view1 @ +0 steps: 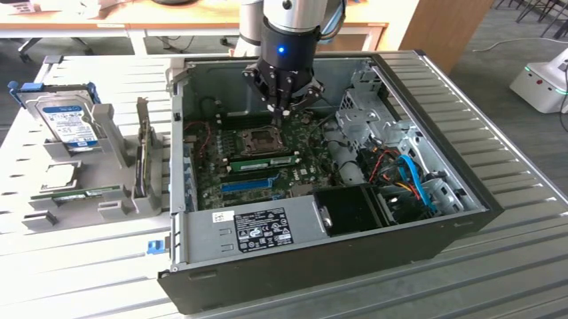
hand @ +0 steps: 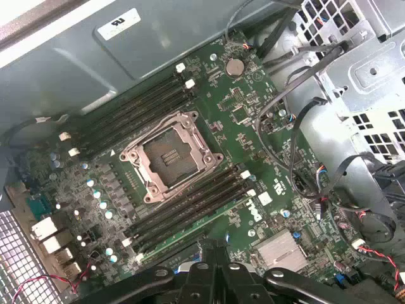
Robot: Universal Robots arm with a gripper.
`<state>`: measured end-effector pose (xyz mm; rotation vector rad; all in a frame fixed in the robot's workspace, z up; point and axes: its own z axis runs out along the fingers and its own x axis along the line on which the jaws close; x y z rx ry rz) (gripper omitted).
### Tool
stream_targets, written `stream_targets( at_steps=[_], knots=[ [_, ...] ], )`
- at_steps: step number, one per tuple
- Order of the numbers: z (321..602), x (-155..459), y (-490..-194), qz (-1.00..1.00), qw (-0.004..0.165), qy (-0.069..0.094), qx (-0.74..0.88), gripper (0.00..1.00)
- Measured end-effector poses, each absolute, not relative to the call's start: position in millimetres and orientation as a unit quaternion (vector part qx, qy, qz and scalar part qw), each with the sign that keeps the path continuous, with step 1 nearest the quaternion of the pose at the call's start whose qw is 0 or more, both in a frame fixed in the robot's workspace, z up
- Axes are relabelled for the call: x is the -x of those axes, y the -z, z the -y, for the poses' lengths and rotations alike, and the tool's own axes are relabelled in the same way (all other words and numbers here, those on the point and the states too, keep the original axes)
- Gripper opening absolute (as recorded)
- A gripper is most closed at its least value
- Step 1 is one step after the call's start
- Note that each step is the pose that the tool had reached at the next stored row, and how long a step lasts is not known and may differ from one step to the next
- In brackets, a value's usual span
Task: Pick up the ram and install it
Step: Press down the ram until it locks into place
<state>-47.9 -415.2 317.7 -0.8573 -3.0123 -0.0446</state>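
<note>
My gripper [view1: 282,117] reaches down into the open computer case [view1: 461,219], over the motherboard [view1: 306,174]. Its fingers come together to a point and are shut, with nothing visible between them. The ram [view1: 266,161], a long green stick, lies in a memory slot just beside the CPU socket [view1: 263,138]. In the wrist view the ram [hand: 190,229] shows as a thin green strip along the black slots, right by my gripper [hand: 214,252]. I cannot tell whether the fingertips touch it.
A grey rack [view1: 111,159] stands at the exterior view's left, holding a hard drive [view1: 69,123] with a blue-white label and a second green stick [view1: 84,194]. Cables, a drive cage [view1: 373,113] and a black fan shroud [view1: 350,209] crowd the case's right side.
</note>
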Motion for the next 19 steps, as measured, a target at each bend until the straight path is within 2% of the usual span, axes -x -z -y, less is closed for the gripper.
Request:
stream_targets(
  at_steps=[19],
  knots=[
    [415.2, 48.0, -317.7, 0.966, 0.005, 0.014, 0.258, 0.11]
  ],
)
